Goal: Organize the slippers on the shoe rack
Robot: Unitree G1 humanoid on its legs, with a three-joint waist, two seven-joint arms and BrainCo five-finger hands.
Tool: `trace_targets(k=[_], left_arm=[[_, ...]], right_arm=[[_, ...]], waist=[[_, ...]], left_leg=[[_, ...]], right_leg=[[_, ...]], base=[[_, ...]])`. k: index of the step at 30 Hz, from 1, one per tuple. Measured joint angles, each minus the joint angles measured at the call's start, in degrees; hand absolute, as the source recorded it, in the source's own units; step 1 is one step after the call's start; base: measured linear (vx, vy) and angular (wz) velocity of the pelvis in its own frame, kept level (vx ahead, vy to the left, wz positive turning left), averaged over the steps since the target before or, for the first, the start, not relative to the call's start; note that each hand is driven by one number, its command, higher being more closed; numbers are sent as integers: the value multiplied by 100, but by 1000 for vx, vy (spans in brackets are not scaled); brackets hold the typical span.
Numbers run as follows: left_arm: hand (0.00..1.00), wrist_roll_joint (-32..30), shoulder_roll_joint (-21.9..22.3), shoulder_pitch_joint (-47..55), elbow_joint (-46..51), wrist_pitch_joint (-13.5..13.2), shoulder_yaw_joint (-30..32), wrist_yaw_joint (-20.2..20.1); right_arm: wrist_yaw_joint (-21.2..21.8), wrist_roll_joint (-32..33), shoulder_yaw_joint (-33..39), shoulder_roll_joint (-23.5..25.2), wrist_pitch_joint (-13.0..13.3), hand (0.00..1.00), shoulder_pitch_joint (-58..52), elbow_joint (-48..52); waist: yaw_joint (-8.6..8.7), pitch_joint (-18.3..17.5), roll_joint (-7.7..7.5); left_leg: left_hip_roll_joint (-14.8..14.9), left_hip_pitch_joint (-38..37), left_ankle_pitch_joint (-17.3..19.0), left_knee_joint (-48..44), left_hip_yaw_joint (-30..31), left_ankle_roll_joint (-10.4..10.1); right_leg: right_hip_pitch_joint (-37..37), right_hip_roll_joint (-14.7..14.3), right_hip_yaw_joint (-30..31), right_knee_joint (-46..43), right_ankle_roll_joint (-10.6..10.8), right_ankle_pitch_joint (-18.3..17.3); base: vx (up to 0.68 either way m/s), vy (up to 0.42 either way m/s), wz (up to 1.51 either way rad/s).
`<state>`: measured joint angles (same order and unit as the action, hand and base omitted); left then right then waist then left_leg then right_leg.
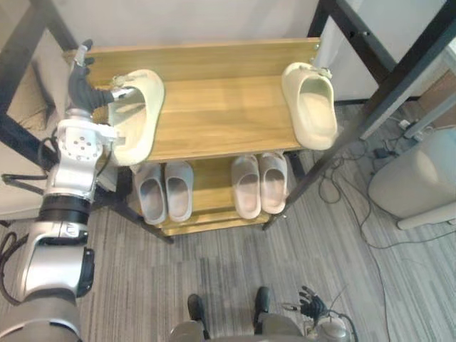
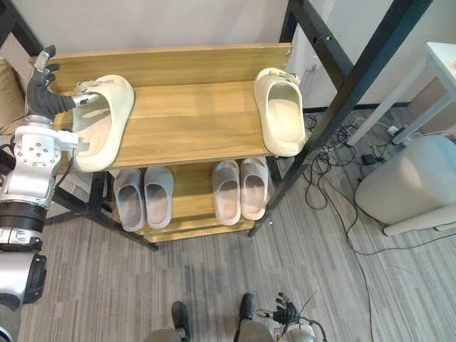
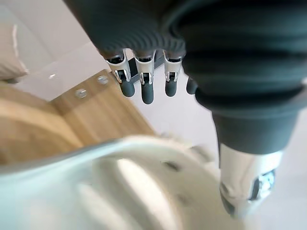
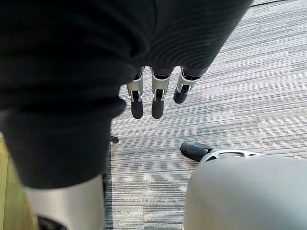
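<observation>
The left hand (image 1: 80, 84) stood straight-fingered, unclenched, beside the toe end of the near slipper (image 1: 139, 117) on the top shelf (image 1: 221, 117); it looked light, soft foam (likely grippy), best pinched at its rim; the far slipper (image 1: 311, 107) lay well right of that hand; the right hand (image 1: 313, 306) hung slack, empty.

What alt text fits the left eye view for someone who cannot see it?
The left hand, fingers straight, touches a cream slipper at the left end of the top shelf of a shoe rack. A second cream slipper lies flat at the right end, four pale slippers sit on the shelf below, and the right hand hangs low.
</observation>
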<state>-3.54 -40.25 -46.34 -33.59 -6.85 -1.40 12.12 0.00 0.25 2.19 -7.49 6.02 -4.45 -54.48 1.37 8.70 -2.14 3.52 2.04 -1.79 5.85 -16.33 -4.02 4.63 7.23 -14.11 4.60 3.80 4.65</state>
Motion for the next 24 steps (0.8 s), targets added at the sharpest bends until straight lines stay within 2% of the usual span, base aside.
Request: trace_targets(k=[5,6,13,24], left_arm=[[0,-374,-66,-303,-353,63,-71,-6],[100,-493,-67,-418,-439,96,-104,-6],[100,-1167,-212,-582,-581,262,-190,-28],[100,-1222,-234,-487,-412,349,-176,-17]], right_arm=[[10,103,94,3,19,0,98,0],[10,117,163,4,31,0,121,4],[13,227,208,1,41,0,125,12],[25,241,189,18,62,0,96,199]], waist=[[10,37,10],[21,89,0],[41,154,10],[55,154,11]], left_leg=[[6,66,1,-20,79,2],[7,90,6,-69,102,5],[22,102,7,-82,36,6],[21,49,6,-82,93,6]], right_leg=[[42,5,-45,-26,-21,-14],[42,14,-59,-50,-29,-19],[144,14,36,-132,-62,-43],[51,9,-12,-123,-33,-21]], base=[[-24,-4,4],[-46,-1,9],[-55,-5,-6],[-4,-3,2]])
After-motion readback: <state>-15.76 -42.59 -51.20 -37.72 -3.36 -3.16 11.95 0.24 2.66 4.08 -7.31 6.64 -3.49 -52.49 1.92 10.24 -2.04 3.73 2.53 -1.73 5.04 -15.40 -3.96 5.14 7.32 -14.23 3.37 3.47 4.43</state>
